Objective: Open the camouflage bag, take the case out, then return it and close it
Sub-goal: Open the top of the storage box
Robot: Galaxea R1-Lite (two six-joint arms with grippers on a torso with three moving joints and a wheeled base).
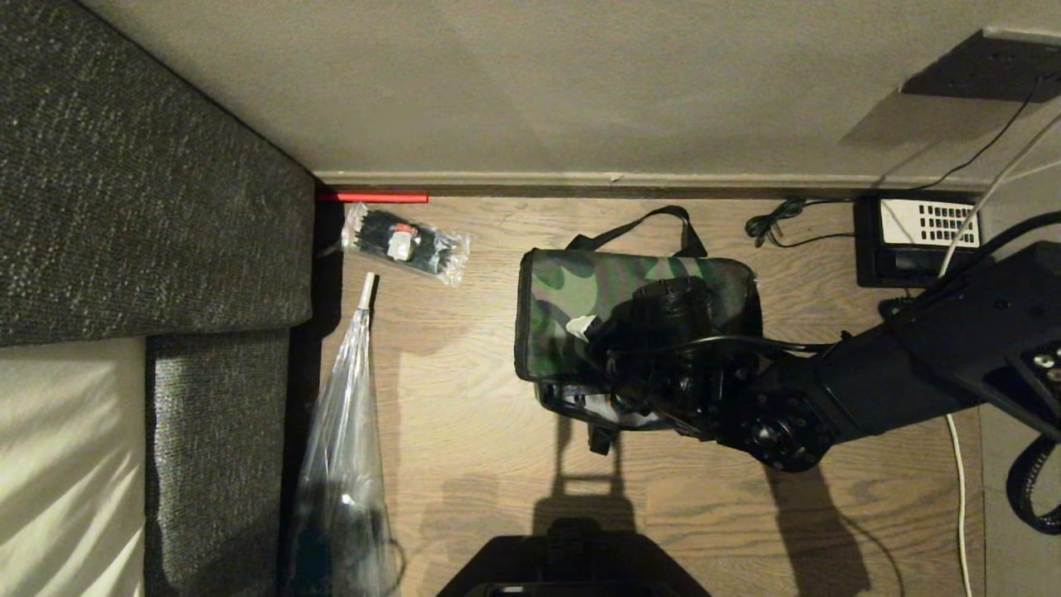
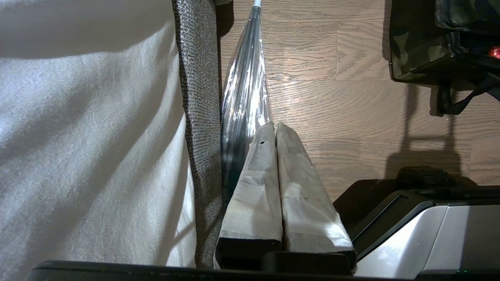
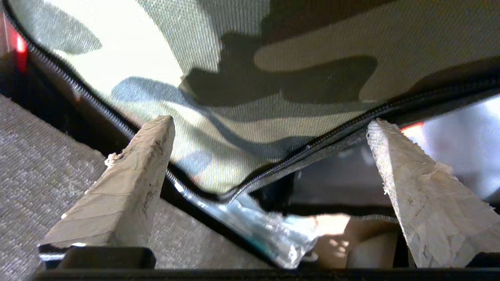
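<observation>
The camouflage bag sits on the wood floor, its black straps trailing towards the wall, and its corner shows in the left wrist view. My right gripper hangs over its near left corner, open, the taped fingers spread either side of the lid's corner. The lid's zipper edge stands a little off the body there. A dark smooth surface shows in that gap; I cannot tell if it is the case. My left gripper is parked low beside the sofa, shut and empty.
A grey sofa fills the left side. Beside it lie a folded clear plastic umbrella and a clear packet of black items. A black telephone with cables sits by the far wall on the right. My base is at the near edge.
</observation>
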